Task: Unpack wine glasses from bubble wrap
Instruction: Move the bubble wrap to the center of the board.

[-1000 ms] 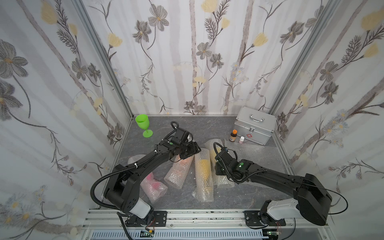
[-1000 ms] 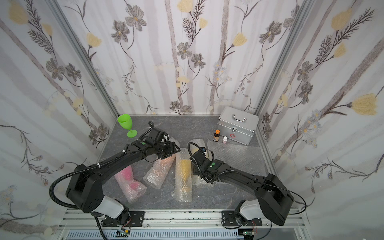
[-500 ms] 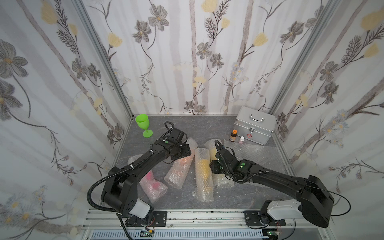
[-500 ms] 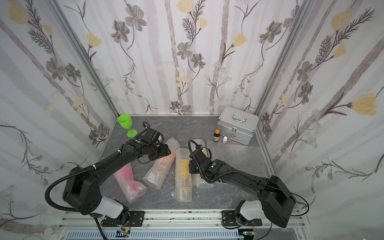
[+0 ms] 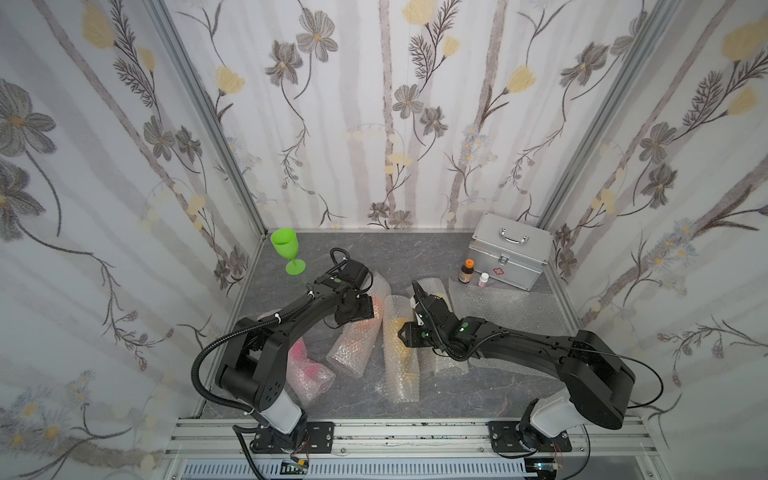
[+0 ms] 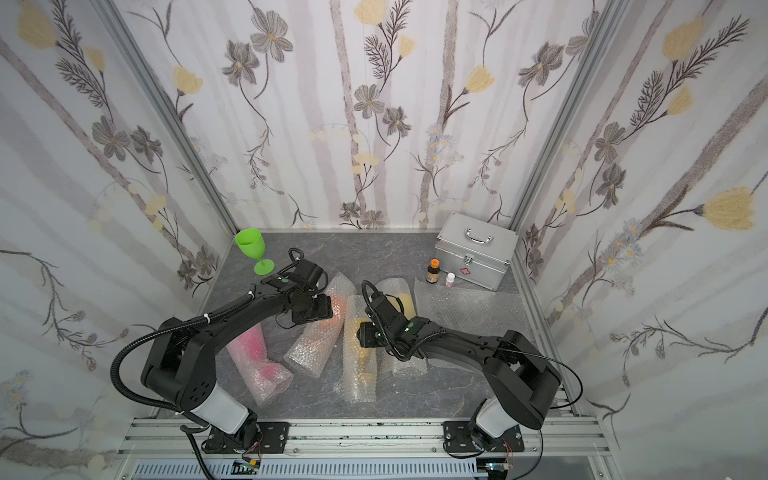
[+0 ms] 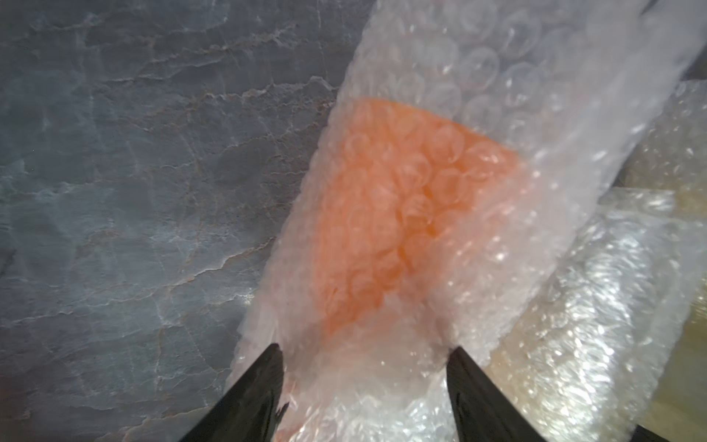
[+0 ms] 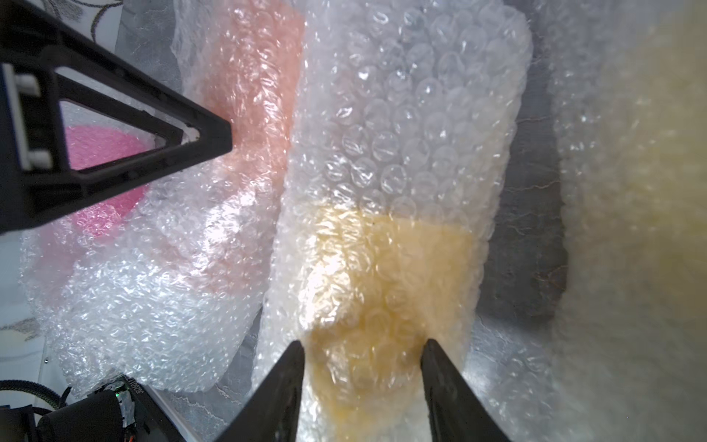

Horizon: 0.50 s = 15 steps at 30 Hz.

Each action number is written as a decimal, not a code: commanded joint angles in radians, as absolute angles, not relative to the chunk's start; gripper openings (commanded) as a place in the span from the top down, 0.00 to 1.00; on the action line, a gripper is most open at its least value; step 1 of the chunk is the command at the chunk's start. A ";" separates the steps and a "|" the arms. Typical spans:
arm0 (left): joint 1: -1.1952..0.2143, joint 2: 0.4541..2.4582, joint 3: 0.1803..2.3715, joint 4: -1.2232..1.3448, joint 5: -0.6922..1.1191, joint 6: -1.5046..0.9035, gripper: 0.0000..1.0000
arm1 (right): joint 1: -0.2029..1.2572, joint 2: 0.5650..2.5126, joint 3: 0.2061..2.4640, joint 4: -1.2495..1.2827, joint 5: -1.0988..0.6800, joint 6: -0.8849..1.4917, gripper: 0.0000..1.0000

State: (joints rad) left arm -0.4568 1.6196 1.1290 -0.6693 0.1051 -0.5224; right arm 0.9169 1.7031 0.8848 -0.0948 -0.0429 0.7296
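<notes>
Top views, bare goblet: a lime green goblet (image 5: 286, 249) of smooth hard plastic stands upright on its round foot in the far left corner, in both top views.
Top views, rolls: four clear dimpled tubes lie side by side mid-floor. From the left they are the pink roll (image 5: 307, 368), orange roll (image 5: 353, 347), amber roll (image 5: 399, 357) and pale yellow roll (image 6: 401, 299).
Top views, sheet: a flat bubble sheet (image 5: 503, 305) lies spread on the right, just on the near side of the silvery metal case (image 5: 507, 257).
Top views, pincers: the left pincer (image 5: 356, 311) hangs over the orange roll's far half and the right pincer (image 6: 368, 334) over the amber roll's middle. Their fingertips are hidden here.
Left wrist, pincer: the left pincer (image 7: 365, 347) has its jaws wide, black tips at the orange roll's two edges. Whether they press it, I cannot tell.
Left wrist, goblet: the orange goblet (image 7: 401, 222) is a blurred cup shape under the bubbles, just beyond the fingertips, with the grey veined floor (image 7: 134, 172) beside it.
Right wrist, pincer: the right pincer (image 8: 362, 341) has its jaws moderately apart, with the wrapped amber goblet (image 8: 390, 291) between the tips.
Right wrist, only here: the left pincer's open triangular finger shows with its tip at the orange roll, and pink shows behind it.
</notes>
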 commanded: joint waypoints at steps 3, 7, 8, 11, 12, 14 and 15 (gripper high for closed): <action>-0.415 1.642 1.146 -0.702 0.040 -0.497 0.33 | 0.917 1.756 0.923 0.020 -0.091 0.747 0.50; -0.361 1.646 1.165 -0.716 0.018 -0.477 0.33 | 0.917 1.817 0.960 0.077 -0.116 0.757 0.50; -0.351 1.648 1.170 -0.719 0.011 -0.471 0.33 | 0.917 1.830 0.971 0.086 -0.118 0.758 0.50; -0.322 1.654 1.185 -0.726 -0.003 -0.452 0.33 | 0.917 1.869 1.016 0.094 -0.123 0.750 0.50; -0.312 1.658 1.191 -0.731 -0.009 -0.444 0.33 | 0.917 1.878 1.032 0.088 -0.127 0.740 0.50; -0.297 1.656 1.199 -0.739 -0.016 -0.432 0.33 | 0.917 1.878 1.049 0.072 -0.122 0.723 0.50; -0.292 1.652 1.204 -0.743 -0.019 -0.427 0.33 | 0.917 1.868 1.049 0.062 -0.114 0.717 0.49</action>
State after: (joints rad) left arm -0.3035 1.6527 1.1896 -0.7116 0.0196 -0.4500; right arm 0.9161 1.8729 1.0325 0.0319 -0.1108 0.7380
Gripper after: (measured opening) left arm 0.670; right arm 0.508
